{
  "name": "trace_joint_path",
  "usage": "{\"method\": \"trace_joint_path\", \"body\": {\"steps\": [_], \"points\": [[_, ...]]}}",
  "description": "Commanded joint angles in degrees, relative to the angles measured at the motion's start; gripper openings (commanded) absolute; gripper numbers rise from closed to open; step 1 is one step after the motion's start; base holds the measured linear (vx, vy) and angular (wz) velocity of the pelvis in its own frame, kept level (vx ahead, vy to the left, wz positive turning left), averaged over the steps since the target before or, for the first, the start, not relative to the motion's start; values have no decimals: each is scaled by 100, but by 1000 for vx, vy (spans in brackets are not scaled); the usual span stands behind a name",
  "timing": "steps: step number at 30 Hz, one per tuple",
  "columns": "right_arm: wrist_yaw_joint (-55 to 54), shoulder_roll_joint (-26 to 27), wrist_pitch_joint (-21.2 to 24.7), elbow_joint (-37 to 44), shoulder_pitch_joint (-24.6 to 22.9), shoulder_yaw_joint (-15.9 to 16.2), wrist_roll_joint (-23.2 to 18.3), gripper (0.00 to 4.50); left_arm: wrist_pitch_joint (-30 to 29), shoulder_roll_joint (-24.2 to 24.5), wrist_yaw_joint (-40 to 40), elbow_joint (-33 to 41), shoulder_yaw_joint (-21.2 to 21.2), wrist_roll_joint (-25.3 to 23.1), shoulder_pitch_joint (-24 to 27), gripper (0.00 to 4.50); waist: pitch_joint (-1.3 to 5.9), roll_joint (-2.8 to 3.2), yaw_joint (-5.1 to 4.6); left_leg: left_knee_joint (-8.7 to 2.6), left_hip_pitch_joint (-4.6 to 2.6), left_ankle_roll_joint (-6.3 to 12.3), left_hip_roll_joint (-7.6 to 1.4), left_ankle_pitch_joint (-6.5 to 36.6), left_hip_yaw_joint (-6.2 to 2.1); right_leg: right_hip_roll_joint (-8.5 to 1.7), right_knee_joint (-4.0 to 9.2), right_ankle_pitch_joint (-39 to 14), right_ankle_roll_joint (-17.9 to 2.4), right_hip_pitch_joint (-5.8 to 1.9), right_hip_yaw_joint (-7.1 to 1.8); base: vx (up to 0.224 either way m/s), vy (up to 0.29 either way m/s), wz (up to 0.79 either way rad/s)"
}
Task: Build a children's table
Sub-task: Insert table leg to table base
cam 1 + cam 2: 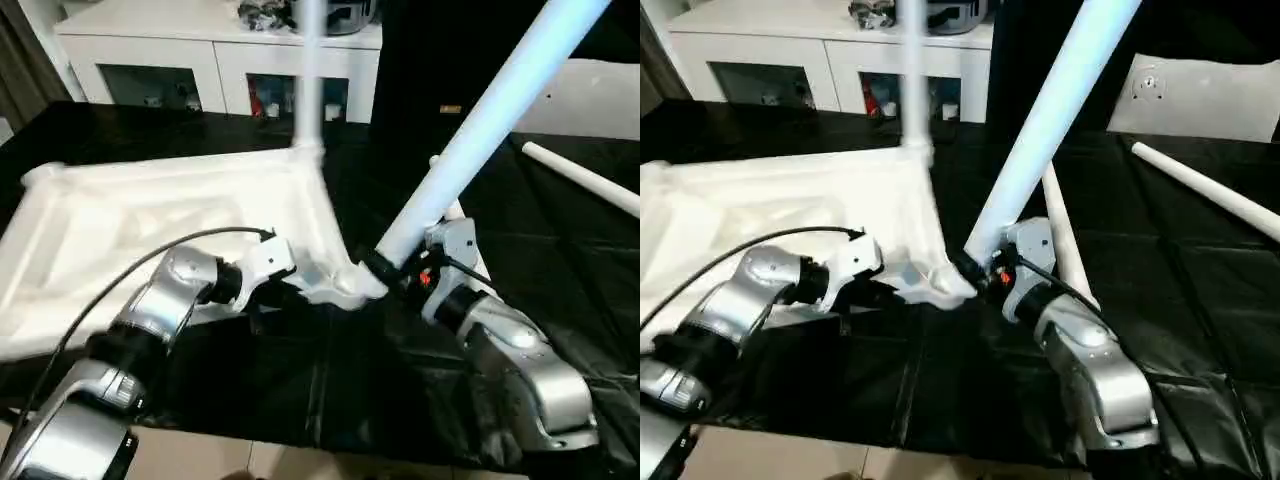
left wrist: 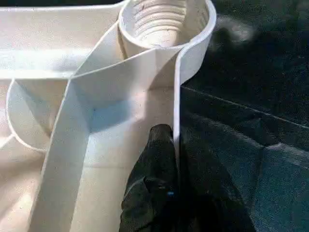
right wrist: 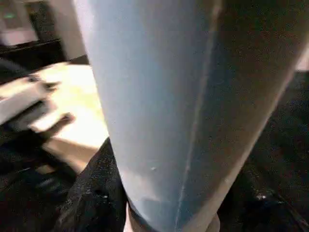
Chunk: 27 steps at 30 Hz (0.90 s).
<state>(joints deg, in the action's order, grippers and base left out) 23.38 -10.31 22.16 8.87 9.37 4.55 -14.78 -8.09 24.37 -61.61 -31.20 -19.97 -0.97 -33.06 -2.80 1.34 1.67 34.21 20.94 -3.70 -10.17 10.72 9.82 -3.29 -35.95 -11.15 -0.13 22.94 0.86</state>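
Tabletop (image 1: 150, 230): white moulded plastic, square, lying underside up on the table (image 1: 300, 380), which is draped in wrinkled, glossy black sheeting. Raised thin rim; diagonal stiffening ribs run to round corner sockets. The near-right corner socket (image 2: 164, 21) is a short cylinder with ridged threading inside and sits toward the table's front edge, near its middle.

Leg, fitted (image 1: 308, 70): white tapered tube standing upright in the tabletop's far-right corner.

Leg, held (image 1: 480, 130): long, smooth white tube, tilted, its lower end down at the near-right corner socket, its upper end leaning away to the right. A faint moulding seam runs along its length in the right wrist view.

Legs, loose: one (image 1: 1205, 190) lies flat toward the table's right edge; another (image 1: 1065, 240) lies behind the right forearm, partly hidden.

Left hand (image 2: 175, 140): black fingers pressed together on the thin rim wall of the tabletop, just beside the near-right socket.

Right hand (image 1: 385, 270): black fingers clamped around the lower end of the tilted leg, close above the socket.

Background: white cabinet (image 1: 210, 60) with glazed doors beyond the table's far edge; flat white panel (image 1: 1210, 95) with a small round fitting at the far right.
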Motion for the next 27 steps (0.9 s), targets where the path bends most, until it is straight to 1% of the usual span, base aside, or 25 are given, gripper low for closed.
{"method": "trace_joint_path", "body": {"steps": [1,2,3,4,5,6,7,8,9,11,13,14,15,16,17,18,19,20,21,22,23,24,25,27], "points": [[-82,-22,312,12,140,-84,-44,193,-61,-3,188,48,61,22,308,0,327,-43,52,-409,-23,-56,-194,1235,-78,-365,499,-1352,-1067,-248,-211,0,0,0],[33,-72,616,37,170,-91,-191,193,-76,-18,213,208,80,28,384,0,334,-55,48,-403,-14,-18,-187,1173,-81,-360,483,-1234,-1088,-279,-209,0,0,0],[87,-75,702,38,191,-119,-268,193,-14,-18,193,340,83,42,454,0,328,-42,51,-414,-7,7,-192,1143,-89,-360,480,-1218,-1085,-274,-204,0,0,0],[91,-59,719,27,208,-146,-299,193,64,-11,158,420,80,56,499,0,335,-26,54,-402,-19,29,-199,1164,-79,-368,490,-1245,-1069,-259,-206,0,0,0],[101,-57,715,12,224,-149,-312,193,22,-5,193,507,81,46,539,0,339,-11,54,-405,-12,23,-201,1155,-78,-376,491,-1236,-1061,-257,-207,0,0,0],[118,-65,697,-5,237,-136,-308,193,-1,2,246,590,77,20,578,0,344,-8,58,-407,-24,9,-205,1167,-75,-369,492,-1220,-1049,-246,-204,0,0,0],[122,-70,673,-20,244,-125,-302,193,-37,6,283,641,77,4,599,0,350,-13,57,-404,-24,9,-204,1147,-73,-369,486,-1170,-1054,-249,-204,0,0,0],[122,-70,673,-20,244,-125,-302,193,-37,6,283,641,77,4,599,0,343,-3,57,-413,-23,0,-203,1152,-74,-362,486,-1148,-1056,-242,-201,0,0,0],[194,-86,693,-65,277,-88,-340,193,-65,0,267,817,116,79,694,0,343,-14,56,-415,-22,-5,-207,1165,-74,-368,482,-1140,-1062,-246,-200,0,0,0],[251,-90,672,-100,294,-43,-348,193,-46,11,271,928,138,105,755,0,344,-10,52,-414,-16,5,-208,1153,-75,-372,482,-1106,-1069,-252,-200,0,0,0],[288,-93,707,-108,326,-9,-363,193,-57,22,351,1010,179,83,795,0,345,4,53,-415,-16,6,-204,1152,-74,-368,482,-1080,-1077,-249,-199,0,0,0],[297,-96,753,-101,344,-4,-374,193,-62,21,402,1039,202,60,808,0,345,3,57,-414,-23,6,-203,1160,-69,-367,488,-1083,-1076,-244,-200,0,0,0],[311,-95,830,-109,379,3,-374,193,-112,-1,420,1059,261,74,815,0,342,-1,57,-418,-15,5,-199,1163,-74,-364,485,-1095,-1070,-253,-199,0,0,0],[330,-95,837,-131,407,30,-355,193,-201,5,301,1077,292,161,802,0,340,18,63,-421,-21,-21,-197,1182,-76,-371,487,-1165,-1050,-246,-200,0,0,0],[342,-98,835,-147,424,51,-347,193,-265,14,221,1104,309,215,799,0,338,13,59,-423,-20,-26,-198,1201,-74,-370,496,-1196,-1042,-242,-201,0,0,0],[328,-88,841,-168,453,74,-340,193,-294,20,217,1143,371,253,791,45,341,35,57,-426,-24,-55,-197,1234,-78,-370,497,-1215,-1048,-238,-200,0,0,0],[331,-78,855,-178,462,66,-361,193,-305,20,219,1163,392,261,789,45,344,26,53,-423,-23,-59,-196,1232,-78,-368,493,-1194,-1053,-241,-201,0,0,0],[337,-72,866,-186,469,60,-378,193,-307,23,214,1177,403,266,788,60,347,43,63,-417,-24,-65,-194,1203,-76,-371,486,-1115,-1084,-239,-202,0,0,0],[350,-77,869,-194,473,51,-389,193,-216,35,224,1184,392,234,784,70,350,47,68,-415,-28,-58,-204,1204,-72,-369,484,-1007,-1134,-236,-199,0,0,0],[350,-77,869,-194,473,51,-389,193,-216,35,224,1184,392,234,784,70,353,50,80,-412,-33,-52,-205,1205,-72,-367,485,-978,-1141,-234,-197,0,0,0],[386,-75,840,-209,464,49,-410,193,-223,49,238,1176,383,209,781,83,347,42,91,-419,-35,-43,-202,1247,-68,-358,485,-983,-1141,-230,-196,0,0,0],[393,-74,839,-209,462,47,-413,193,-234,50,241,1179,382,208,782,90,344,14,96,-426,-31,-47,-205,1261,-68,-363,491,-1038,-1118,-237,-195,0,0,0],[415,-84,836,-207,456,51,-409,193,-216,66,194,1170,353,202,774,93,338,8,106,-430,-31,-50,-205,1273,-70,-366,492,-1094,-1103,-236,-195,0,0,0],[454,-98,834,-189,431,74,-404,193,-170,91,151,1107,325,167,756,93,331,27,131,-441,-44,-74,-214,1353,-74,-371,505,-1295,-1028,-217,-200,0,0,0]]}}
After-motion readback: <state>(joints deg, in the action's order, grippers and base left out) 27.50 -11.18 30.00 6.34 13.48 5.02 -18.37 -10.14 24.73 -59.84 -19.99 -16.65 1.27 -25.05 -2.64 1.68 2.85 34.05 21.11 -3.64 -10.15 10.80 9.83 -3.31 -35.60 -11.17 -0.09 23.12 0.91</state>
